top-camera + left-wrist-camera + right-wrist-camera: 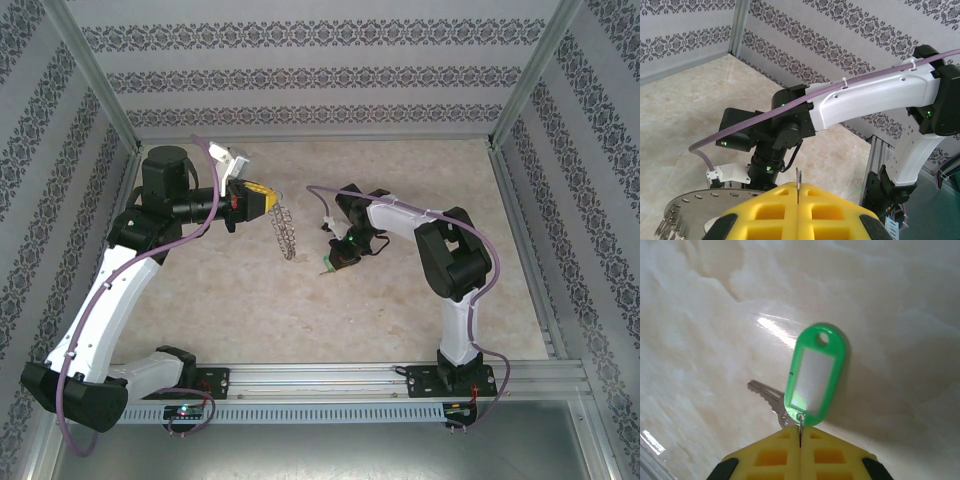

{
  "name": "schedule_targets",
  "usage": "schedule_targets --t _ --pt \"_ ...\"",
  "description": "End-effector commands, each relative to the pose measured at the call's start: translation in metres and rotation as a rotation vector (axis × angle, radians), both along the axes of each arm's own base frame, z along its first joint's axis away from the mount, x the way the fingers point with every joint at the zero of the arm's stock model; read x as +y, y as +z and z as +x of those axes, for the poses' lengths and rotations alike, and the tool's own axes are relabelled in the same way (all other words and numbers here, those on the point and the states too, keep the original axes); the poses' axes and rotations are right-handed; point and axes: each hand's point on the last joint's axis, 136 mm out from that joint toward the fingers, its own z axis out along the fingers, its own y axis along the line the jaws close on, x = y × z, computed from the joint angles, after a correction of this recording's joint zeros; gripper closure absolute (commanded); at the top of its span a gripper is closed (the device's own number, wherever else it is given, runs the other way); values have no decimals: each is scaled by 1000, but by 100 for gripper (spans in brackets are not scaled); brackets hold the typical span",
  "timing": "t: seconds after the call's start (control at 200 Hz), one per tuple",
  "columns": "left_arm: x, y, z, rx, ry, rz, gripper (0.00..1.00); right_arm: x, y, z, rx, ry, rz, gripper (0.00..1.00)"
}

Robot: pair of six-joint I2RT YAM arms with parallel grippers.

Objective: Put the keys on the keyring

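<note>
Green-tagged key (815, 375) lies directly ahead of the right claw (800, 432), which I read as clamped on the tag's small wire loop (800, 419). The left claw (262, 200) is clamped on the keyring (285, 232), which hangs near the key without touching it.

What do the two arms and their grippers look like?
The left arm and right arm have white links between chunky black joints, with small green lights. A purple cable runs along each, held by white ties. The left gripper and right gripper have yellow fingers with square pockets.
</note>
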Motion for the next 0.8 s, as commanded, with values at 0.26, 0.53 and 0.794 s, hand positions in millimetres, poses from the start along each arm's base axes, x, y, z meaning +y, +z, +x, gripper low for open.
schedule_targets --t 0.26,0.53,0.794 --pt "3 31 0 -95 -2 -33 100 30 133 12 -360 167 256 100" --pt "4 45 4 -145 6 -20 100 53 271 12 -662 265 515 100" --pt "11 71 -9 -226 10 54 100 72 364 -12 -860 344 663 100"
